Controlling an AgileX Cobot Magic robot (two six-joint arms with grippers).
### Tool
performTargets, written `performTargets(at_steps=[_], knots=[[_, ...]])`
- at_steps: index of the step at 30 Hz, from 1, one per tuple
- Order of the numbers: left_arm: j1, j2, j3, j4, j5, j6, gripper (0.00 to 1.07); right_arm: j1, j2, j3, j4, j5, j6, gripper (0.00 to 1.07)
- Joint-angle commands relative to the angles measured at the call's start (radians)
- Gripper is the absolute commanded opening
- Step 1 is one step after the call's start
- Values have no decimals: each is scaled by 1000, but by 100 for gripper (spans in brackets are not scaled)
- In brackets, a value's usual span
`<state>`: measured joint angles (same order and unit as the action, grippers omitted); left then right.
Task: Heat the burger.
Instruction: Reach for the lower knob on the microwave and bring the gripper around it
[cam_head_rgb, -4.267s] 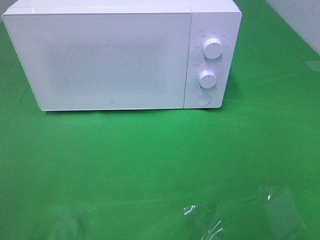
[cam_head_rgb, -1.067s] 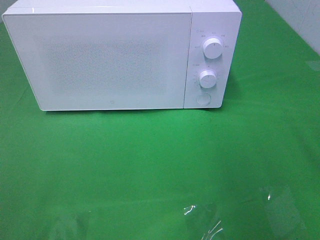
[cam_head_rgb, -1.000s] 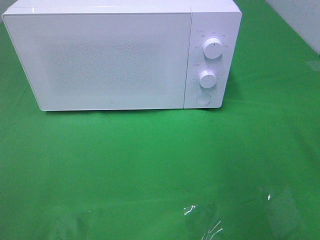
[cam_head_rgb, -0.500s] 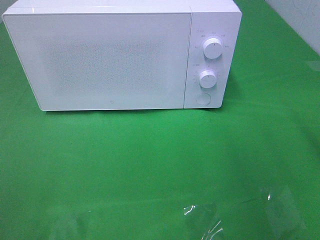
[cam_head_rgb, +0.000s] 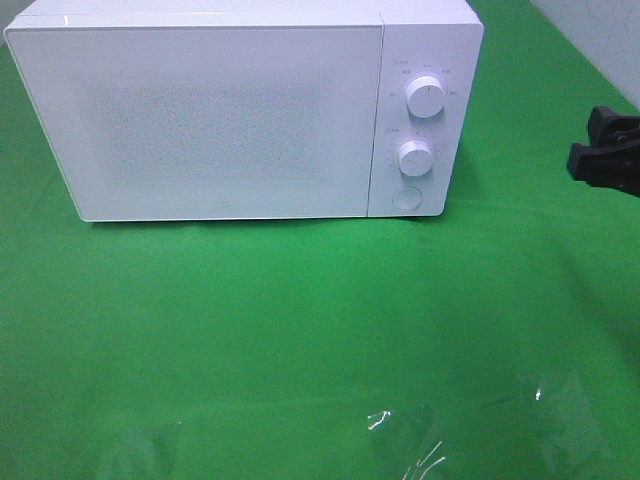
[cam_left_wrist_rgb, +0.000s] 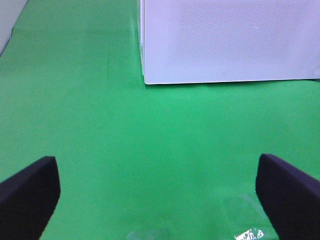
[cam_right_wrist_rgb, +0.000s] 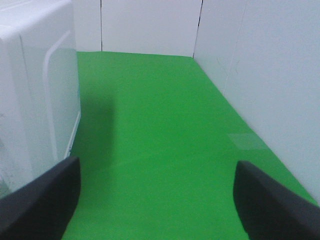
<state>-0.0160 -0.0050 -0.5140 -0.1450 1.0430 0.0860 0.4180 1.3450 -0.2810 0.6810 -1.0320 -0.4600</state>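
The burger is out of view in every frame. A white microwave (cam_head_rgb: 220, 120) stands at the back of the green cloth with its door shut; it has two knobs (cam_head_rgb: 426, 97) and a round button (cam_head_rgb: 405, 199) on its right panel. My right gripper (cam_head_rgb: 605, 150) shows as a black shape at the right edge, level with the microwave's side and apart from it. In the right wrist view the right gripper (cam_right_wrist_rgb: 157, 167) is open, with only cloth between its fingers and the microwave's side (cam_right_wrist_rgb: 35, 90) close by. My left gripper (cam_left_wrist_rgb: 157, 165) is open over bare cloth in front of the microwave's lower left corner (cam_left_wrist_rgb: 146, 80).
A white wall (cam_right_wrist_rgb: 260, 75) borders the cloth on the right and at the back. Shiny clear patches (cam_head_rgb: 400, 440) lie on the cloth near the front edge.
My right gripper has come into the exterior view at the right edge; earlier frames showed no arm. The microwave has not moved.
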Motion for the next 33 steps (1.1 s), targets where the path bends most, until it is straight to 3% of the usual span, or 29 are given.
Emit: performTargets(at_steps=[1, 6, 8, 15, 33], knots=[[1, -19, 4, -4, -8, -4, 100, 132, 71, -10, 129, -123, -34, 81], [1, -19, 4, -4, -8, -4, 100, 222, 131, -33, 199, -162, -35, 80], [1, -19, 4, -4, -8, -4, 100, 301, 198, -84, 259, -186, -35, 79], [1, -19, 4, -4, -8, -4, 100, 387, 297, -178, 304, -184, -35, 77], [1, -19, 4, -4, -8, -4, 100, 408, 514, -370, 295, -173, 22, 76]])
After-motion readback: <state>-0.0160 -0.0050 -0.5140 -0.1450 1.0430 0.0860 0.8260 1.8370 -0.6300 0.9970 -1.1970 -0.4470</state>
